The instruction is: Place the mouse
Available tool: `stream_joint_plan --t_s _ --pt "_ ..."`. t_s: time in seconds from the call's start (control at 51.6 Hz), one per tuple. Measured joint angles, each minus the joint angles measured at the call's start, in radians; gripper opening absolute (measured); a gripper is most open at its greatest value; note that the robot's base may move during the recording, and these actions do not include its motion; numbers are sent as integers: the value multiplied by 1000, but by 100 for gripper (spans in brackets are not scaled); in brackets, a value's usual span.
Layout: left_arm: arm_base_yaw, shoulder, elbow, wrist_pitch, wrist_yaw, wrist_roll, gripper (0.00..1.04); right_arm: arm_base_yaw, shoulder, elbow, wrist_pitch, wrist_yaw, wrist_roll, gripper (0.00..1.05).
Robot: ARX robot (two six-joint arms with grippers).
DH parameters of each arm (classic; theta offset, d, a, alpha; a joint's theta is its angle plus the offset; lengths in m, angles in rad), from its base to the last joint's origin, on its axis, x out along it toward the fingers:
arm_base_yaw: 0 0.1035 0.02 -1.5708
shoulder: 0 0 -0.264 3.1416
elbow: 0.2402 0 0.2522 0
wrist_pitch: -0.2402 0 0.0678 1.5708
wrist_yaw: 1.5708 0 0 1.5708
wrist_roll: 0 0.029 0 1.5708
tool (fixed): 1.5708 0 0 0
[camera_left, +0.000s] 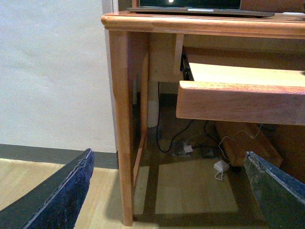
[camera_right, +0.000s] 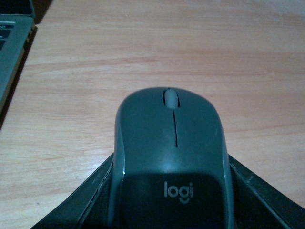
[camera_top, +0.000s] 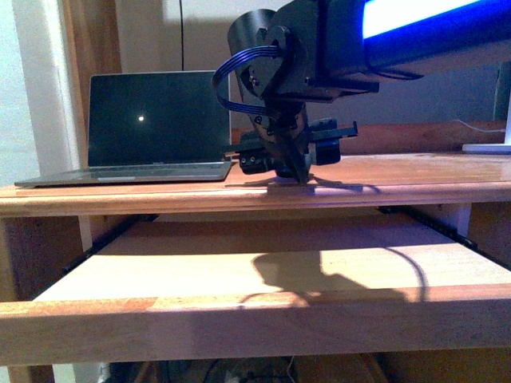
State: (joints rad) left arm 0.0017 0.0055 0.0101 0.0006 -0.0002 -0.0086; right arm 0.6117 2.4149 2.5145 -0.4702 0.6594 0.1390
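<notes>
The mouse [camera_right: 169,152] is dark grey and rounded, with a scroll wheel and a "logi" mark. It sits between the two fingers of my right gripper [camera_right: 169,210], which is shut on its sides. In the front view the right gripper [camera_top: 291,163] points down at the wooden desk top [camera_top: 415,171], just right of the laptop [camera_top: 160,120]; the mouse is hidden behind it there. Whether the mouse touches the wood I cannot tell. My left gripper [camera_left: 167,191] hangs open and empty, low beside the desk leg [camera_left: 125,133], its fingers [camera_left: 62,195] wide apart.
The laptop's edge [camera_right: 12,43] lies close beside the mouse. A pull-out wooden tray [camera_top: 263,263] juts forward under the desk top. A white object [camera_top: 487,148] lies at the far right of the desk. Cables and a white adapter [camera_left: 220,167] lie on the floor below.
</notes>
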Motion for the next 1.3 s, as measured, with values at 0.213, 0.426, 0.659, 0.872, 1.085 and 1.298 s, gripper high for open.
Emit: stream_joint_plan --t_s 0.213,0.426,0.659,0.872,1.085,1.298 --pt "0 0 0 0 0 0 97 -10 -77 -193 195 -87 57 98" --pt "0 0 0 0 0 0 97 -90 -382 -570 455 -241 109 97" --pt "0 0 0 0 0 0 97 -237 -947 -1244 658 -561 53 97" --pt "0 0 0 0 0 0 97 -306 -1263 -1728 674 -800 -71 97" --pt "0 0 0 0 0 0 97 -312 -1437 -2004 671 -818 -151 97" --pt "0 0 0 0 0 0 97 -207 -1334 -2100 797 -702 -183 97"
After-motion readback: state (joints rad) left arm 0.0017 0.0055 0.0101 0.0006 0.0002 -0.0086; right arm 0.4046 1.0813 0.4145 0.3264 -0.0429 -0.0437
